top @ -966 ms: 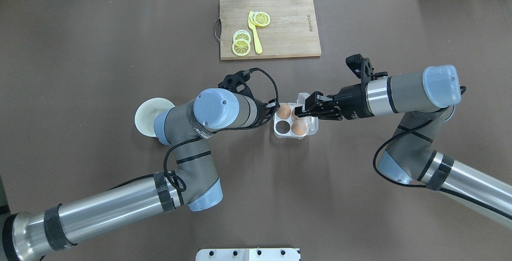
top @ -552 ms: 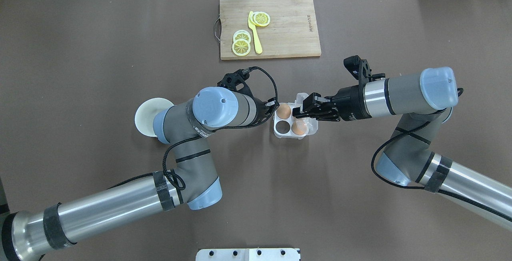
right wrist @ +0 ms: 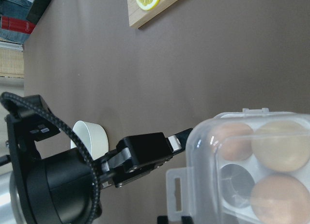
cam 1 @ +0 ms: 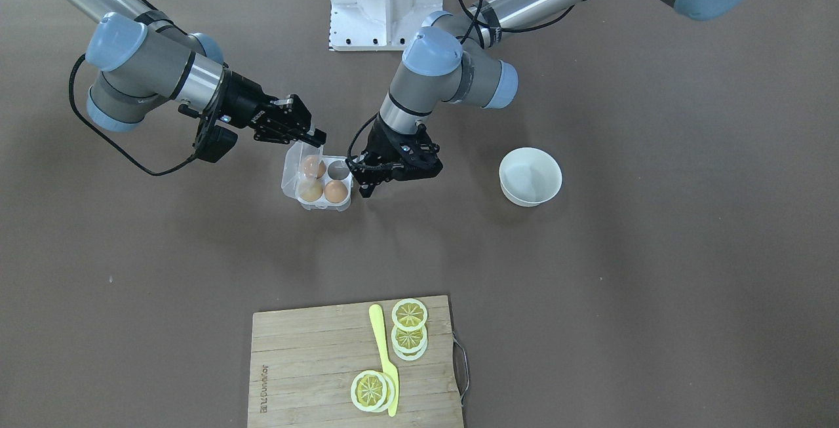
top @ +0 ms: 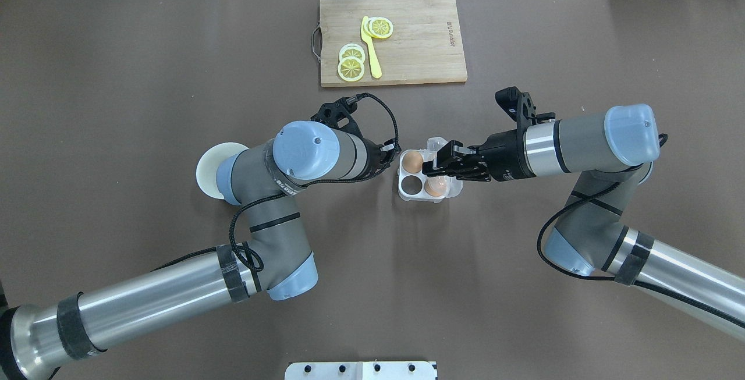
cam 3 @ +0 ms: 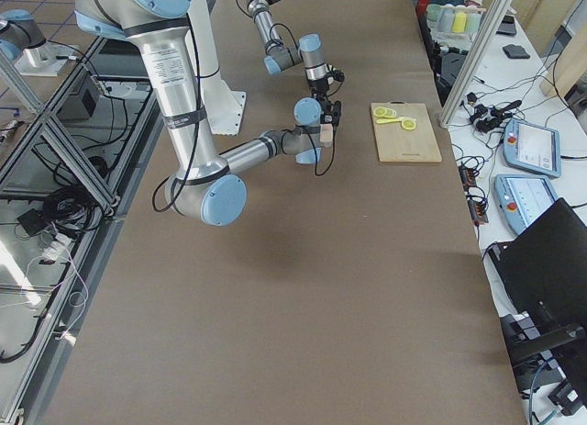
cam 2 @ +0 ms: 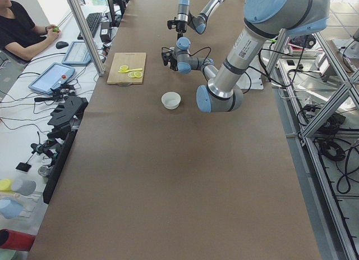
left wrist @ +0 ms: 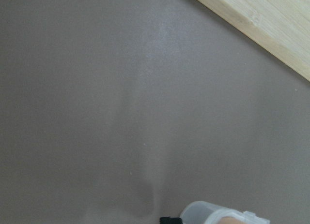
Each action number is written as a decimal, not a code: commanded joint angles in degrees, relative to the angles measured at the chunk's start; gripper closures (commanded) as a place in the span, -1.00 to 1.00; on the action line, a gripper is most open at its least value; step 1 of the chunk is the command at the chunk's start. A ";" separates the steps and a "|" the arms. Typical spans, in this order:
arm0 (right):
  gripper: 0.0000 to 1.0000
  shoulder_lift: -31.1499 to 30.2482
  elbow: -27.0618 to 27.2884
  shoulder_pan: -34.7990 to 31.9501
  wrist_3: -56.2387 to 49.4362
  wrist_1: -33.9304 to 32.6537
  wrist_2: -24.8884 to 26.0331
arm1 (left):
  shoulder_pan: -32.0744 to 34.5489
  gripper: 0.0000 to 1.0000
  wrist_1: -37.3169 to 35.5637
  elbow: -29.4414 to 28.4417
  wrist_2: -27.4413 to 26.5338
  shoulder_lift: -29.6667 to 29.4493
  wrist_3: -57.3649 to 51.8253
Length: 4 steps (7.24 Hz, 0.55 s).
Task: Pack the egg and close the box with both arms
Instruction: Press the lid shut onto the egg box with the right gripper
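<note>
Starting from the bench's left end: the white bowl (cam 1: 529, 175) sits empty, well short of the middle. The left gripper (cam 1: 364, 182) is tucked right against the left side of the box (top: 403, 192). I'd guess it's there as a brace so the box doesn't skid when the lid comes down, but I can't tell if its jaws are apart or together.

The box is roughly mid-bench. The egg (top: 412, 162) is already in it, in the left cell on the far-edge side. The other eggs (cam 1: 311, 190) fill the two right cells, and one cell (cam 1: 338, 169) is bare.

The lid (cam 1: 293, 172) stands half up. The right gripper (cam 1: 314, 133) looks pinched on its free edge, probably to fold it over.

A cutting board (top: 419, 48) with lemon slices (top: 351, 68) lies at the far edge.

The surface is a plain brown matte cover (top: 116, 106). The room is a lab, with a guy in black (cam 2: 22, 30) at a desk past the far edge, plus tablets, cables and aluminium framing.
</note>
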<state>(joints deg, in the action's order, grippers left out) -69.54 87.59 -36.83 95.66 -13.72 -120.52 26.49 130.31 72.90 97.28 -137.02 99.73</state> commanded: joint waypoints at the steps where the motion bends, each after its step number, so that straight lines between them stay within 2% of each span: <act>1: 0.55 0.10 -0.22 0.18 -0.03 0.01 0.29 | 0.41 1.00 0.03 0.49 0.80 0.52 -0.07; 3: 0.54 0.80 -0.57 0.62 -0.03 0.01 0.99 | 1.28 1.00 -0.06 1.36 2.11 1.57 -0.15; 4: 0.54 0.89 -0.66 0.88 -0.03 0.01 1.17 | 2.68 1.00 0.03 1.80 5.26 2.19 -0.15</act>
<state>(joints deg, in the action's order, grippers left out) -68.81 87.07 -36.25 95.62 -13.71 -119.65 27.91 130.29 74.16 99.85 -135.58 99.59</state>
